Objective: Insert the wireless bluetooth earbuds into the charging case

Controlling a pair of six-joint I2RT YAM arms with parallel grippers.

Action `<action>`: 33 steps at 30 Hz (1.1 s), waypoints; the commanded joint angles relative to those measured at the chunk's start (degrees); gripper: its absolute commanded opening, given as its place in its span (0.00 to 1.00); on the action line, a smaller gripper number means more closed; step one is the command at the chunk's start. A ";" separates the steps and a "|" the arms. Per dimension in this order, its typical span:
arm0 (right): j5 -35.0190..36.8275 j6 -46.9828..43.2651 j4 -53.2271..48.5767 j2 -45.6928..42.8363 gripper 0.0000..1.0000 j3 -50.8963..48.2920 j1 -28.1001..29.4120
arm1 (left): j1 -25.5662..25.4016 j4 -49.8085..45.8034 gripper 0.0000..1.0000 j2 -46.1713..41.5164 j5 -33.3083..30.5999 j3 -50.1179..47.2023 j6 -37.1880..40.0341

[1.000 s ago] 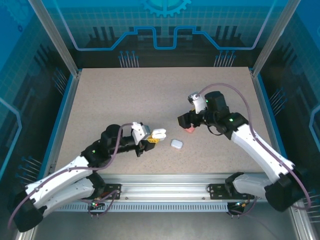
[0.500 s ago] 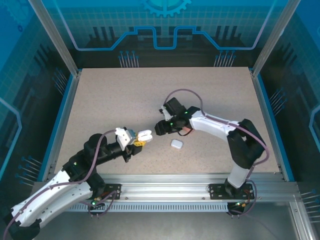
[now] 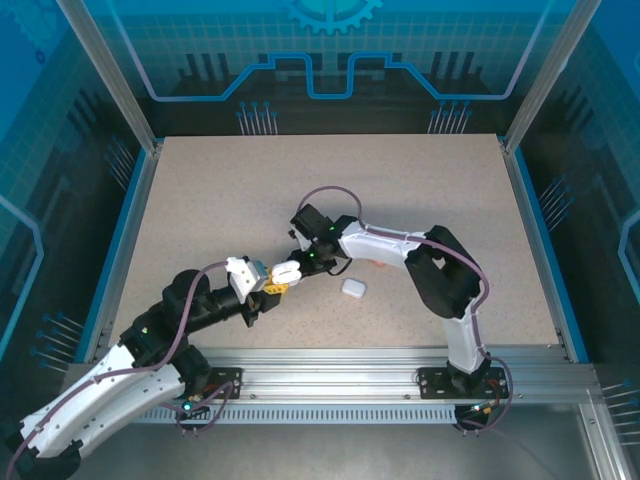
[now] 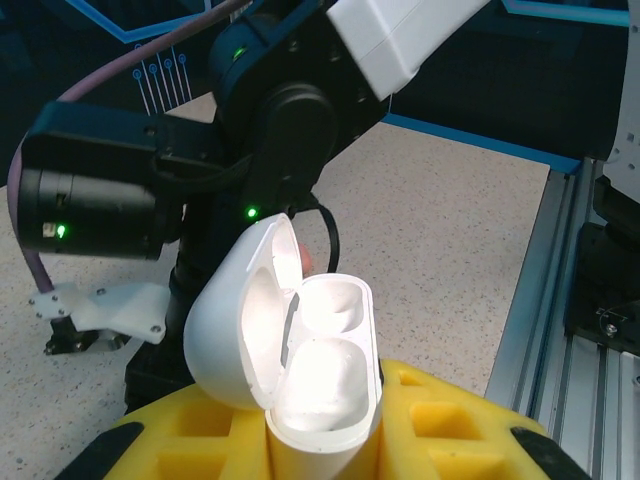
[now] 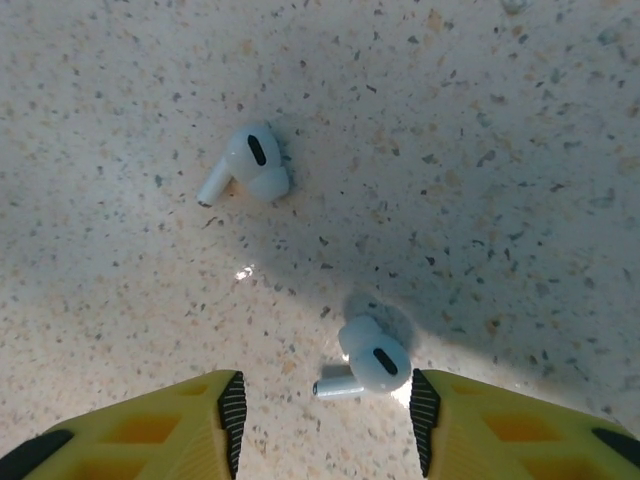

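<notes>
The right arm had swung left across the table (image 3: pixel 220 200). One white earbud (image 5: pixel 372 365) lay between the parted, non-touching fingers of the right gripper (image 5: pixel 326 410), and a second earbud (image 5: pixel 250 165) lay farther off. Nearby, the left gripper (image 4: pixel 320 445) clamped the charging case (image 4: pixel 310 350), its lid open.

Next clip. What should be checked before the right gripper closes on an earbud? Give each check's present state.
1. Case lid open: ok.
2. Case clamped in left gripper: ok.
3. Case wells empty: ok.
4. Near earbud inside the right gripper: ok, though it sits close to one finger.
5. Far earbud out of the way: ok, it lies well apart on the table.
6. Near earbud gripped: not ok, jaws stand wider than it.
</notes>
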 commanded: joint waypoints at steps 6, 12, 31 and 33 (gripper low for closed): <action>4.93 -0.91 -6.58 4.81 0.46 6.08 2.31 | -0.36 0.19 0.13 -0.80 -0.59 1.87 -0.49; 7.18 -2.07 -9.52 6.72 0.42 8.19 3.24 | -0.47 0.31 0.13 -1.06 -0.58 1.80 -0.61; 9.58 -3.55 -10.58 8.06 0.22 8.57 4.18 | -0.35 0.84 0.13 -1.06 -0.85 1.36 -0.63; 9.11 -3.73 -9.36 7.13 0.20 7.27 3.85 | -0.38 1.07 0.13 -1.10 -0.75 1.33 -0.67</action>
